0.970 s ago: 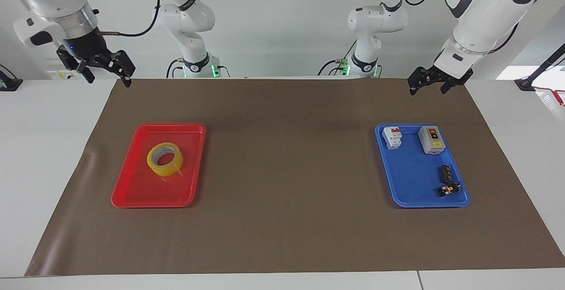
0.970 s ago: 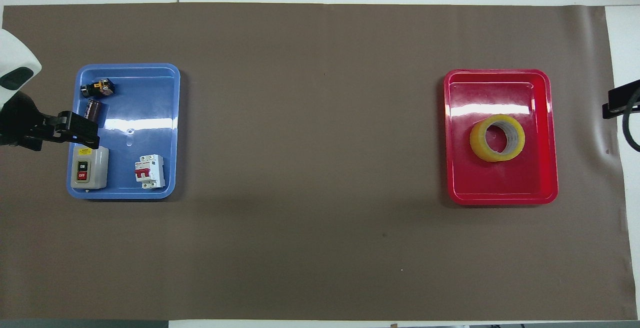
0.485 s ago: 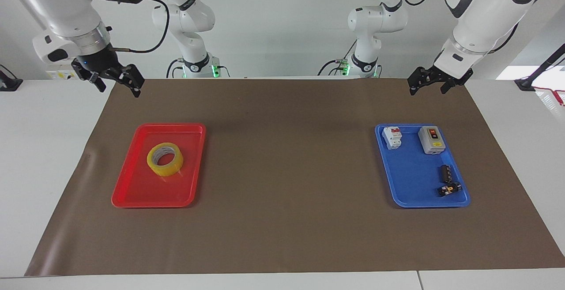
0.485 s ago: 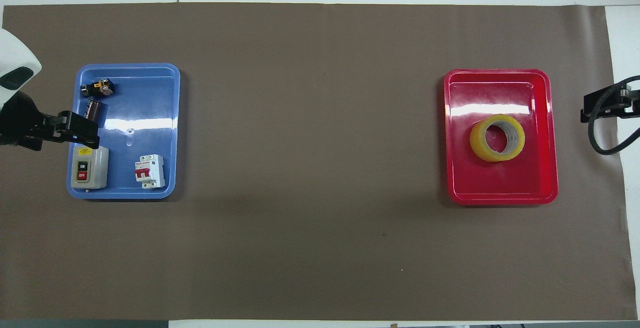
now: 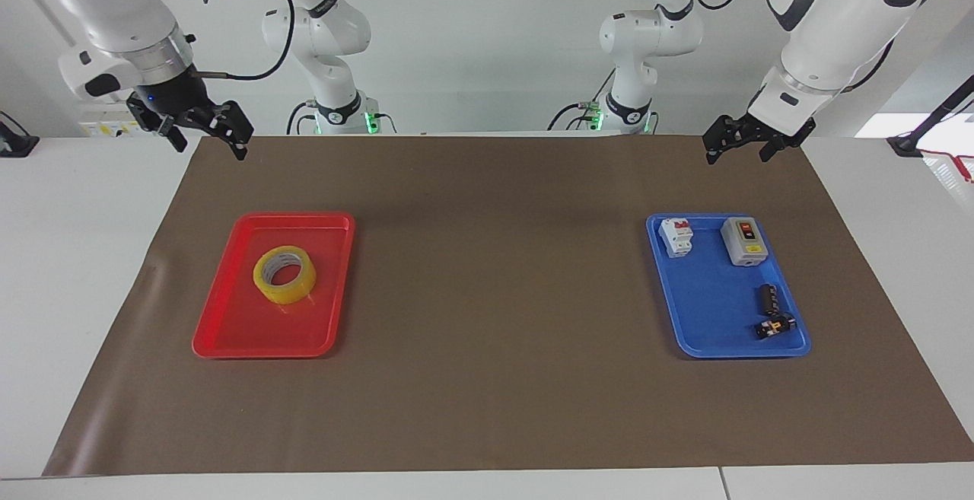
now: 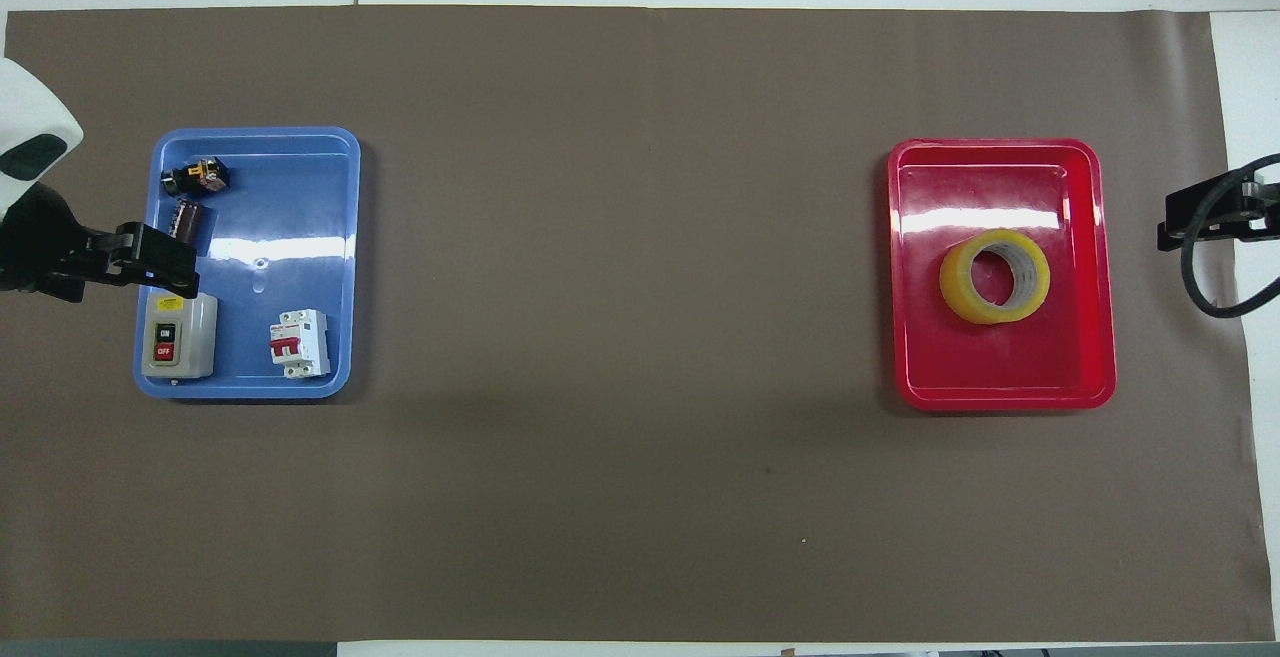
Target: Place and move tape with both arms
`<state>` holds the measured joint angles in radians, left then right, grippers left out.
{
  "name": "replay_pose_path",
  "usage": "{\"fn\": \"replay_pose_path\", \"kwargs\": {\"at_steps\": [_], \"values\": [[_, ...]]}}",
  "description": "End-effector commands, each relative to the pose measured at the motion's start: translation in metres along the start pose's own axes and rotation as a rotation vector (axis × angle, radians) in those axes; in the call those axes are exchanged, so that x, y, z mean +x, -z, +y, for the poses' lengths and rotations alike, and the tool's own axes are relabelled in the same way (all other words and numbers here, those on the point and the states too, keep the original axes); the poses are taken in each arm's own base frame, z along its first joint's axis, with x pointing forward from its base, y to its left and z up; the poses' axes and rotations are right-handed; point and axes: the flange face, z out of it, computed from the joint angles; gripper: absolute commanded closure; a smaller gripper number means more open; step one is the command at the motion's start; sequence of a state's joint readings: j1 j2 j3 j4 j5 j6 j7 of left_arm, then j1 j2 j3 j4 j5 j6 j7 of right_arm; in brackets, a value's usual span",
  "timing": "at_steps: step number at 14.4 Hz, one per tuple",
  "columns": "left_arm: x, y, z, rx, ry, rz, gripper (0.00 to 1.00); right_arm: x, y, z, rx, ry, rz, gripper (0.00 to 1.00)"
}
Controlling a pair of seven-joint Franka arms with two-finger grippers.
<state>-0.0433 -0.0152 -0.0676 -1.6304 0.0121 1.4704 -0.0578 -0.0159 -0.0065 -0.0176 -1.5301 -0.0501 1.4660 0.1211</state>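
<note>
The tape (image 5: 284, 275) is a yellow roll lying flat in a red tray (image 5: 228, 325) toward the right arm's end of the table. It also shows in the overhead view (image 6: 994, 275), in the tray (image 6: 1000, 382). My right gripper (image 5: 211, 147) is open and empty, up in the air over the brown mat's edge, apart from the tray; only its tip shows in the overhead view (image 6: 1190, 222). My left gripper (image 5: 736, 154) is open and empty, raised over the mat by the blue tray; it also shows in the overhead view (image 6: 150, 269). The left arm waits.
A blue tray (image 5: 708, 317) toward the left arm's end holds a grey on/off switch box (image 5: 744, 240), a white breaker (image 5: 676, 236) and two small dark parts (image 5: 771, 310). A brown mat (image 5: 494, 294) covers the table. Two smaller white arms stand at the robots' end.
My right gripper has moved in from the table's end toward the mat's edge and come down slightly. The left arm, the tape and the trays have not moved.
</note>
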Motion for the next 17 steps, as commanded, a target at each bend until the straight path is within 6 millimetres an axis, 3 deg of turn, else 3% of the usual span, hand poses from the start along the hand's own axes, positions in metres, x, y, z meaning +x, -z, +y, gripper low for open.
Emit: {"fn": "replay_pose_path", "kwargs": {"at_steps": [1, 17], "values": [[-0.0074, -0.0002, -0.0028, -0.012, 0.000, 0.015, 0.00, 0.0012, 0.0034, -0.0022, 0.019, 0.026, -0.004, 0.00], [-0.0074, -0.0002, -0.0028, -0.012, 0.000, 0.015, 0.00, 0.0033, 0.0020, -0.0023, 0.011, 0.085, 0.012, 0.00]]}}
